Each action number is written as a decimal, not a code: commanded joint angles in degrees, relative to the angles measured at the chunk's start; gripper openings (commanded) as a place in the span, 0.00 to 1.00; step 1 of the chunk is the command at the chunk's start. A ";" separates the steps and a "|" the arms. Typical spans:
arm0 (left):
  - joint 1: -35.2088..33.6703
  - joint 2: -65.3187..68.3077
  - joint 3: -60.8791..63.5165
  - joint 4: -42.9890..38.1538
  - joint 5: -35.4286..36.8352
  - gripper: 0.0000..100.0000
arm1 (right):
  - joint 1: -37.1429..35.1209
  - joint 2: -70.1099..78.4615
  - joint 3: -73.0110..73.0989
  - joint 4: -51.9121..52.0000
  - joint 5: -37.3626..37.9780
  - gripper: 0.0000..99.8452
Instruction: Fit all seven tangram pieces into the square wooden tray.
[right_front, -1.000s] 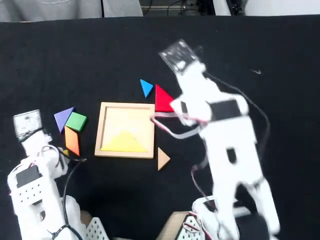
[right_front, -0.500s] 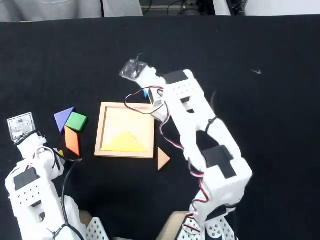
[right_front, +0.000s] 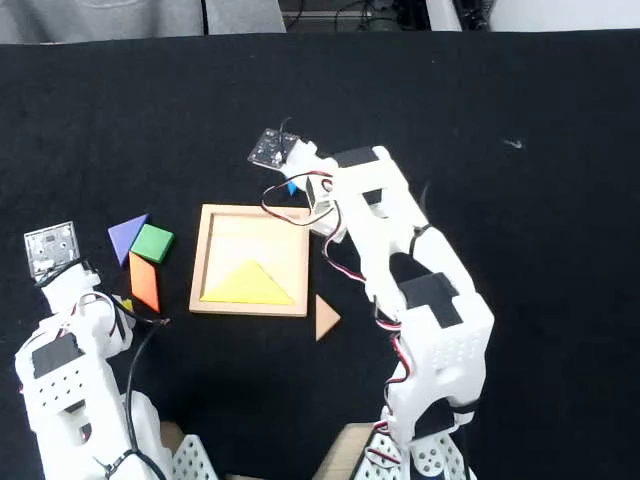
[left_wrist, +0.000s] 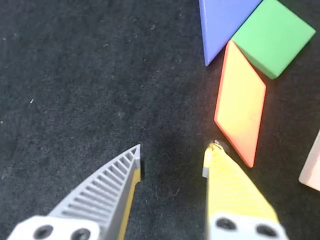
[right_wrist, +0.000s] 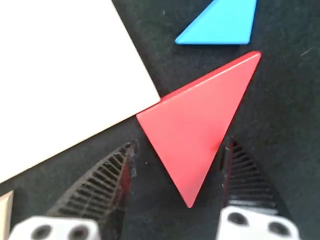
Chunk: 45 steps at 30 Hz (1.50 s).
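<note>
— Start with what's closest. What is your left pincer doing?
— My left pincer (left_wrist: 172, 155) sits at the lower left of the high view, low over the black cloth (right_front: 560, 300). Its two fingers are partly open and it has hold of nothing. The yellow finger's tip is just beside the near corner of the flat orange parallelogram (left_wrist: 241, 122). Whether it touches, I cannot tell.

— And past that piece?
— The flat green square (right_front: 152, 242) lies against the parallelogram's far end. The flat purple triangle (right_front: 126, 236) lies against the square's left side. All three are left of centre in the frame.

— Where is the tray?
— The square wooden tray (right_front: 205, 262) lies flat in the middle of the frame, just right of that cluster. One large yellow triangle (right_front: 248, 283) lies inside it, with its long side along the tray's near wall. The tan wooden triangle (right_front: 325, 318) lies on the cloth just outside the tray's near right corner.

— And your right pincer?
— My right arm (right_front: 420, 290) stretches up the frame from the bottom edge to just past the tray's far right corner. There my right pincer (right_wrist: 180, 147) points down and is open wide, with a finger on each side of the narrow corner of the flat red triangle (right_wrist: 197, 130). One finger is close against the triangle's edge, but the fingers have not closed on it. The piece lies flat on the cloth, with another of its corners just beside the tray's corner.

— What lies farthest off?
— The small blue triangle (right_wrist: 220, 22) lies on the cloth just beyond the red one, near it but apart.
</note>
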 joint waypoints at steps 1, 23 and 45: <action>0.84 -0.70 -0.22 -0.97 -0.53 0.21 | -0.35 0.66 -4.09 -1.14 0.70 0.26; 1.10 -0.70 0.22 -1.05 -0.53 0.21 | 6.33 15.60 -18.95 3.52 3.69 0.26; 1.01 -0.70 0.31 -1.05 -0.53 0.21 | 9.58 26.86 -42.15 25.85 12.04 0.26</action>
